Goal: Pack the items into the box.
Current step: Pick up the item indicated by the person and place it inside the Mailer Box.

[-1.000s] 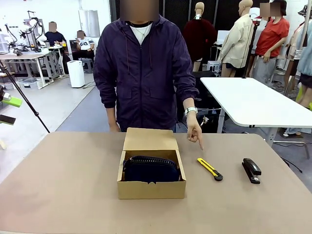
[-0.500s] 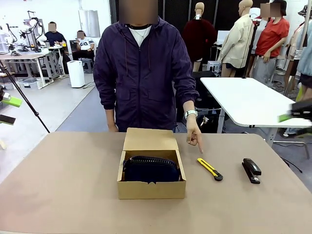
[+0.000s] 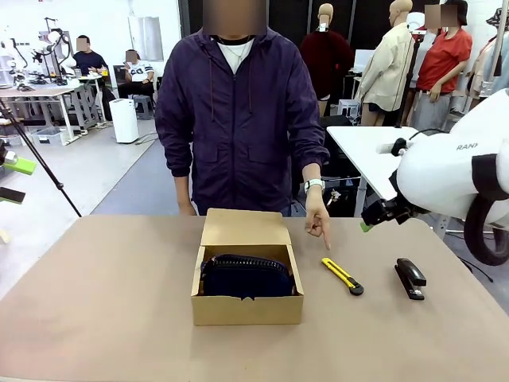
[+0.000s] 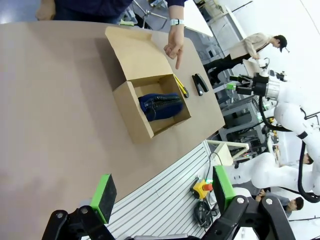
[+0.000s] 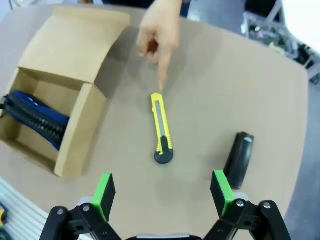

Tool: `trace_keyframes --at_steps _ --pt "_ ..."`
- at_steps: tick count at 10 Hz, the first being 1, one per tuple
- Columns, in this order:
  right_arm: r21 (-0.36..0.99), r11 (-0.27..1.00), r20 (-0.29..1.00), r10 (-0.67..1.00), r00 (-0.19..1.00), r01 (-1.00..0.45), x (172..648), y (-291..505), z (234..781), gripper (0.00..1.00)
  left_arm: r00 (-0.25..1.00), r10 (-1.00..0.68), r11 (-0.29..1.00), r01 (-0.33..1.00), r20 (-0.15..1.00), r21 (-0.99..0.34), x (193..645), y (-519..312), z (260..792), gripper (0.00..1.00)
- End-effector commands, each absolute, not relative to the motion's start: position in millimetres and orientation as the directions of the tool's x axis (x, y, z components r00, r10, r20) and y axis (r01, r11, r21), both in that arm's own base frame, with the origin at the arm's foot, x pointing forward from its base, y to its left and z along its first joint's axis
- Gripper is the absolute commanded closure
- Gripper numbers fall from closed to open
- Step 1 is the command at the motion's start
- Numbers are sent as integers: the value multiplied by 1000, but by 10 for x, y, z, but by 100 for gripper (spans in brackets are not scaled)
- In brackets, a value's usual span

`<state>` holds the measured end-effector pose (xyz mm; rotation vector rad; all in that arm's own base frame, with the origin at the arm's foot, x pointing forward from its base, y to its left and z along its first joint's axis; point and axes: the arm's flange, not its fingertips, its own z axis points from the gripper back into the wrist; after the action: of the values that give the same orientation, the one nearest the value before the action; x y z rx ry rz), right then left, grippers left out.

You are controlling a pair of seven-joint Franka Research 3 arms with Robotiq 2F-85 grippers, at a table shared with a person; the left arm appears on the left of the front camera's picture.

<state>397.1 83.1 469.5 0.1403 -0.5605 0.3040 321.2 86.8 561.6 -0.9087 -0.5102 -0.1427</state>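
Person's hand (image 3: 317,223) is pointing at utility knife (image 3: 343,275) right of box (image 3: 246,309), cueing pickup; right gripper (image 5: 162,194) and left gripper (image 4: 162,192) are hovering wide open, empty.

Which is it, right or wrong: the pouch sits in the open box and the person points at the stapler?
Wrong on one point: the hand points at the knife, not the stapler, which lies farther off; the right wrist view shows it. The pouch does sit in the open box.
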Motion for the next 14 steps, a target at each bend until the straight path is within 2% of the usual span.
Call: trace_keyframes --at_steps 1,5,8,10,13,14 --pt "47 948 560 235 794 -314 3960 793 4771 0 878 97 615 317 468 -722 3191 872 5639 0" --pt "47 946 546 246 801 -322 3970 786 4742 0 878 97 615 317 468 -722 3191 872 5639 0" --pt "79 911 246 375 894 -404 4648 1280 4338 0 878 97 615 317 468 -722 3191 872 5639 0" --pt "40 955 113 289 951 -295 4894 1530 3977 0 878 97 615 317 468 -722 3191 872 5639 0" --pt "-94 989 43 116 992 -112 5145 1603 3541 0 878 97 615 317 468 -722 3191 872 5639 0" --pt "-88 992 33 88 996 -85 5198 1587 3401 0 878 97 615 317 468 -722 3191 872 5639 0"
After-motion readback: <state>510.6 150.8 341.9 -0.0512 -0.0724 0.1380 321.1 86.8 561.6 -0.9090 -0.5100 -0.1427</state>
